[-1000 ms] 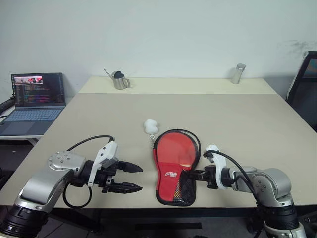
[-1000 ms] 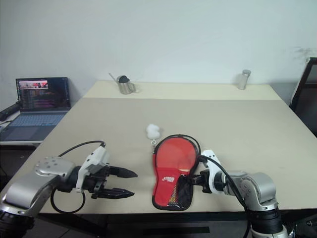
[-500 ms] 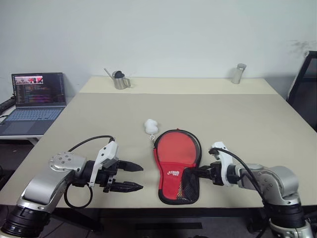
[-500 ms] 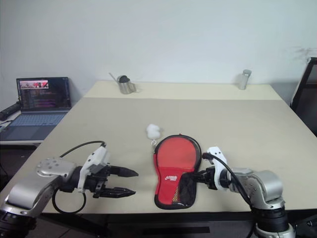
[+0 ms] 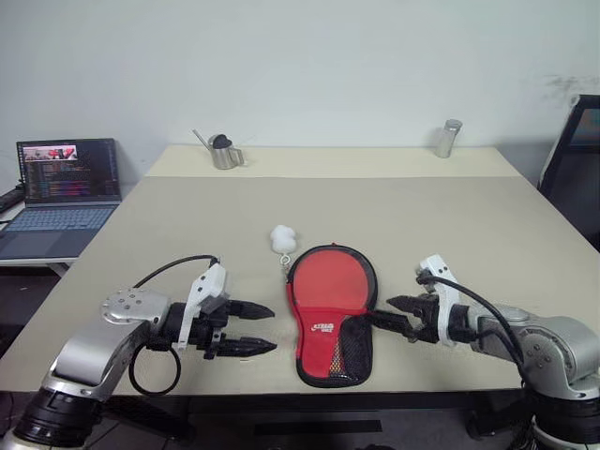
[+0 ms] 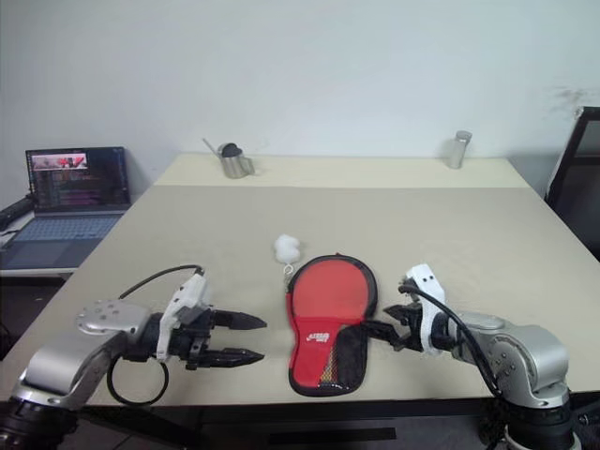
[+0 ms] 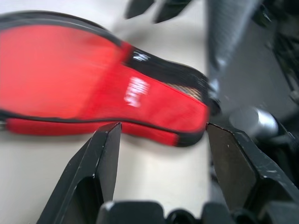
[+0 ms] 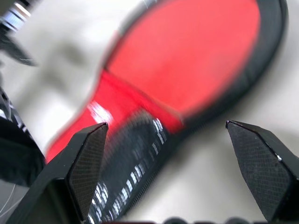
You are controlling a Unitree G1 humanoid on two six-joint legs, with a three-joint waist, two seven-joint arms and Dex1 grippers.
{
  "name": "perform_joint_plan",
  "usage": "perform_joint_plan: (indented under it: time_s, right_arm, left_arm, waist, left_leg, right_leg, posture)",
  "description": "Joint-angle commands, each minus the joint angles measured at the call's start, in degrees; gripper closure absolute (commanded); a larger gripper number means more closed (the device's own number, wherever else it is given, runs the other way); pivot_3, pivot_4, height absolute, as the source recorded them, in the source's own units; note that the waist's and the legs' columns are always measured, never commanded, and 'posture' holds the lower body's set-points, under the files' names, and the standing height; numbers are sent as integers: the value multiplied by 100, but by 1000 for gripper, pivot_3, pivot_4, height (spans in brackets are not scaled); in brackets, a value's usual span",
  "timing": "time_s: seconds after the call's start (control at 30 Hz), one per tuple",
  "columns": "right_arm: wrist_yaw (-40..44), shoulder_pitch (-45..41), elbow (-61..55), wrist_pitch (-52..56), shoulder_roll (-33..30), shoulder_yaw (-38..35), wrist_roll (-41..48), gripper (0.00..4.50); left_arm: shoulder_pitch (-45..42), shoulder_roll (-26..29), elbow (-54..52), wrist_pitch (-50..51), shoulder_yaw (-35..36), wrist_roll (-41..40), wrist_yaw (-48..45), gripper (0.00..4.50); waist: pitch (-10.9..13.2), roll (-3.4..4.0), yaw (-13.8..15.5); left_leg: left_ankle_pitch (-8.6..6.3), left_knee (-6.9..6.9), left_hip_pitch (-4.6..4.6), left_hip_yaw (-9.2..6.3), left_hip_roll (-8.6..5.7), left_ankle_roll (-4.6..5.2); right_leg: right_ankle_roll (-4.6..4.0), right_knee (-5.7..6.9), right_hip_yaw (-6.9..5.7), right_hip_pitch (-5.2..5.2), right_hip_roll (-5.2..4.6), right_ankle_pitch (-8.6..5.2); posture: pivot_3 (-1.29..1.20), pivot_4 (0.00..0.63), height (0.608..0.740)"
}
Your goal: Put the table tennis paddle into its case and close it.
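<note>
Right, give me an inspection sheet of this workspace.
Surface: beige table, flat.
Job's things: case lies flat near the front edge, red side up; paddle not told apart from it; white ball attached to the case.
Clutter: metal jug and shaker at the far edge.
Grippers: left gripper open, beside the case; right gripper open at its mesh end, apart.
Cables: black cable loops over the left arm.
Surroundings: laptop at left, lit.
</note>
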Motion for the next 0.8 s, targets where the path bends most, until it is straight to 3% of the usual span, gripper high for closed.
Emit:
perform_joint_plan:
  time_s: [0.03, 0.4, 0.6, 0.8]
  right_arm:
    - [20, -110, -229, -519, 91, 48, 83, 38]
    - [-207, -278, 996, -2540, 802, 1844, -1337, 38]
    - [-374, -314, 1809, -3194, 1081, 2140, -1899, 38]
    - [-370, -312, 1975, -3328, 1289, 2164, -2085, 38]
  left_arm:
    - [-321, -143, 199, 192, 287, -92, 437, 1355]
    - [-1522, -662, 1608, -562, 380, 591, 1486, 1355]
    - [-2158, -958, 2607, -905, 184, 1189, 2030, 1355]
    - [-3070, -1595, 4069, -1034, 93, 1595, 2517, 1355]
  waist:
    - [0, 0, 0]
    - [0, 0, 1]
    - [-1, -1, 8]
    - [-1, -2, 16]
  left_leg:
    - [0, 0, 0, 0, -1, 0]
    - [0, -1, -1, 2, -2, -1]
    - [0, -1, -2, 1, -3, -1]
    - [0, 2, -4, 0, -6, -1]
  right_leg:
    - [0, 0, 0, 0, 0, 0]
    - [-1, 2, 2, -4, 0, 1]
    - [-1, 2, 1, -4, -1, 1]
    - [-1, 4, -1, -6, -1, 1]
  posture:
    - [0, 150, 740]
    - [0, 150, 740]
    - [0, 150, 740]
    - [0, 150, 740]
